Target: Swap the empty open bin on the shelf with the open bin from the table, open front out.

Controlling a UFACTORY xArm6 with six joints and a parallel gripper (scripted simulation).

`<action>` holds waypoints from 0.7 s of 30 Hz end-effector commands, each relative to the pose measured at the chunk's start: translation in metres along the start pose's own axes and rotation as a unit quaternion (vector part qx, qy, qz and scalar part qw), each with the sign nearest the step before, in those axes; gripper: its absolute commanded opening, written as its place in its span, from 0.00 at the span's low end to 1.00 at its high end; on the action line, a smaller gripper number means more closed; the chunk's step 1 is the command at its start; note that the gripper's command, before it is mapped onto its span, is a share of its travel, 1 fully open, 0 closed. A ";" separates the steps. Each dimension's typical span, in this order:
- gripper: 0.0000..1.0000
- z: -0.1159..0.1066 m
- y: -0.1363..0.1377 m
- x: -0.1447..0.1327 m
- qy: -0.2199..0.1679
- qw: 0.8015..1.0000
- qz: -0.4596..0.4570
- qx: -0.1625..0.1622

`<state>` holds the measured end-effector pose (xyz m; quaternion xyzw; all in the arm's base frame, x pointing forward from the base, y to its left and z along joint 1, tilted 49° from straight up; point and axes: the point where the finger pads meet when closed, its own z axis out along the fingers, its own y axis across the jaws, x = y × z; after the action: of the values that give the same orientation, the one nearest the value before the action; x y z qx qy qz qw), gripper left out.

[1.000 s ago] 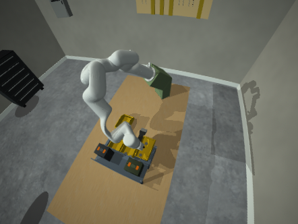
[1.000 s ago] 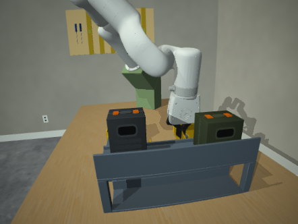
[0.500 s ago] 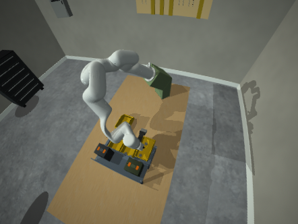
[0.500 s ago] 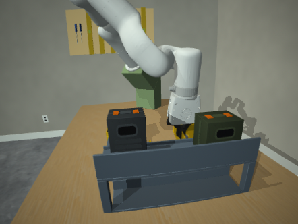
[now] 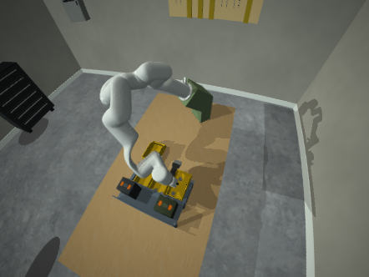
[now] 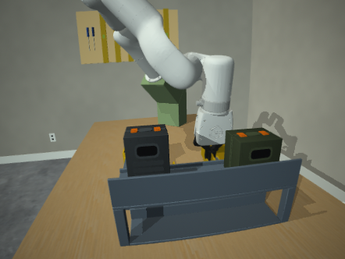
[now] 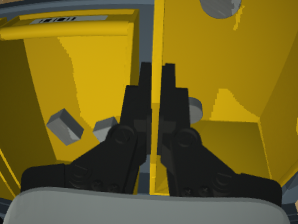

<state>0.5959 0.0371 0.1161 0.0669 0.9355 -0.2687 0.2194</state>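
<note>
Wood-grained table (image 5: 96, 234) (image 6: 58, 214) across the lower half of the exterior view, grey wall behind, blue-grey shelf (image 5: 144, 205) (image 6: 203, 189) at lower centre. Gripper (image 5: 175, 183) (image 6: 211, 156) (image 7: 157, 82) nearly closed, its fingers pinched on the thin side wall of the parts-bearing yellow bin (image 5: 184, 188) (image 7: 225, 60), which is at the shelf's right end in the top view. Grey discs (image 7: 220, 6) (image 7: 195, 110) inside it. Empty yellow bin (image 5: 154, 149) apparently on the table, beyond the shelf, left of centre in the top view. Whether the held bin's base has met the shelf floor cannot be told. Chief worry: one wall carries the grip, so the bin may roll or pitch about the fingers; a tilted release could leave it hung on the lip or slide the discs. Neighbouring yellow bin (image 5: 158, 188) (image 7: 102, 60), with grey blocks (image 7: 65, 127) (image 7: 105, 129), lies close by the left finger in the wrist view; opening wide might shove it askew. Rear end too high would likely catch the board, near the olive case (image 5: 165, 206) (image 6: 254, 147). A lift before the fingers part fully would drag the bin up again.
</note>
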 end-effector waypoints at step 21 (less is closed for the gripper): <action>0.00 -0.002 0.001 -0.009 -0.010 1.000 0.000 -0.001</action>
<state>0.6026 0.0373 0.1197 0.0646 0.9337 -0.2693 0.2271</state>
